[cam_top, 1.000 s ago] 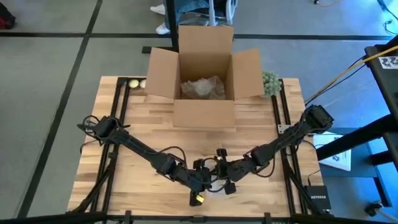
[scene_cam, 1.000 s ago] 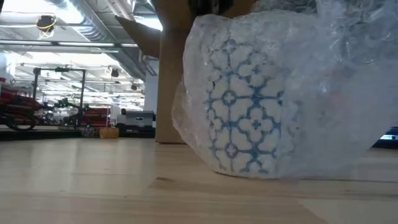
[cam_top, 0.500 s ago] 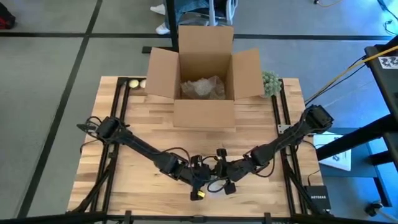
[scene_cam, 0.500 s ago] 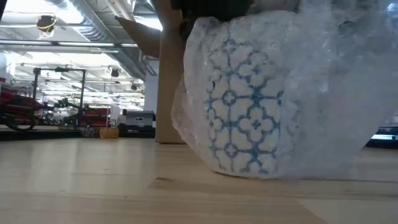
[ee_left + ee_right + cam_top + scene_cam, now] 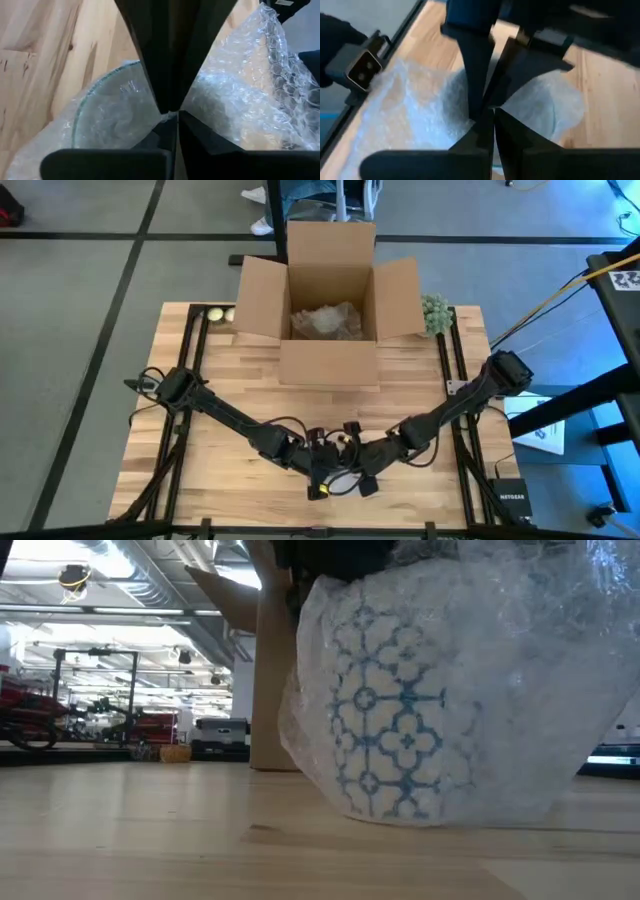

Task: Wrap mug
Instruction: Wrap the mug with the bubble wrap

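Note:
The mug (image 5: 400, 710), white with a blue pattern, stands upright on the wooden table (image 5: 220, 380) near its front edge, inside clear bubble wrap (image 5: 540, 690). The wrap covers its side and bulges out to one side. Both grippers meet tip to tip over the mug's top. My left gripper (image 5: 172, 115) is shut on the wrap over the mug's rim (image 5: 100, 95). My right gripper (image 5: 487, 114) is shut on the wrap facing it. In the high view they meet at the near centre, left gripper (image 5: 325, 457), right gripper (image 5: 352, 452). My left gripper pinches a gathered bit of bubble wrap (image 5: 192, 107) between its two fingertips, just above the mug's mouth. It comes slanting down from the table's left. The wrap lies slack over the mug, which stands on the table. My right gripper pinches the bubble wrap (image 5: 455, 107) between its fingertips at the same spot, slanting down from the table's right. How many layers it has, I cannot tell.
An open cardboard box (image 5: 328, 300) with crumpled wrapping inside stands at the far middle of the table. A green tuft (image 5: 435, 312) lies to its right, and two pale balls (image 5: 215, 314) to its left. Bare wood lies between the box and the arms.
Both grippers have drawn a little closer together over the mug and sunk slightly onto its top. The wrap has been pulled farther across the mug's top and side. The mug has shifted slightly.

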### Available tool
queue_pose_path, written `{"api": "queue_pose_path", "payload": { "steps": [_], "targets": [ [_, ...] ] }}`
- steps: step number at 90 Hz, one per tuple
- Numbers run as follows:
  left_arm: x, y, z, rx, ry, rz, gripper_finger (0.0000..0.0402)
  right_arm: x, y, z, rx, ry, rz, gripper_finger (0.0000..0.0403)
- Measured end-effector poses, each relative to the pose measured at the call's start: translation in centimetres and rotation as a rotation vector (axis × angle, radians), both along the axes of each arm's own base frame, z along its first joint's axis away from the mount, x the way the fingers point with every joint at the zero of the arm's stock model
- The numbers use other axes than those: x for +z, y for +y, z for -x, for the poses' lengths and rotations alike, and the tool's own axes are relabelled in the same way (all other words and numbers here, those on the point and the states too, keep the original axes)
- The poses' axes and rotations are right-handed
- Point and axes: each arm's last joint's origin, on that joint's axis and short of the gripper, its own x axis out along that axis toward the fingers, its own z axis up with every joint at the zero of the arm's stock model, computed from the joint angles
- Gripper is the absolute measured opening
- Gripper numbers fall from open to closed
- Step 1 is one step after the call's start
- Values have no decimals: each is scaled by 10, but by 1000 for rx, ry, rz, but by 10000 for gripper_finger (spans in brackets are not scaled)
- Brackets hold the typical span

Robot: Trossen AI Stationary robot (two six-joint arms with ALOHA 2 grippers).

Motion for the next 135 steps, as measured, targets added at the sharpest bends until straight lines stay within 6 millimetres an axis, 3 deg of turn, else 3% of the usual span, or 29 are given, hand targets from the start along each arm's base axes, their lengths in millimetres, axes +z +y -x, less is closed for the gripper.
{"api": "queue_pose_path", "payload": {
  "steps": [14,33,54,83,102,135],
  "targets": [
    [6,-3,2,-8,11,-5,0,-8,2,-4,-7,4,11,1],
    [40,-11,11,-32,-54,2,0,-8,2,-3,-6,6,24,1],
    [50,-23,16,-128,-97,58,0,-8,1,-3,-6,11,28,1],
    [32,-24,12,-212,-86,185,0,-9,1,-3,-4,10,31,1],
    [32,-20,10,-144,-132,84,0,-9,1,-3,-4,11,31,1],
    [19,-12,10,-82,-65,2,0,-9,1,-3,-4,9,30,1]
  ]
}}
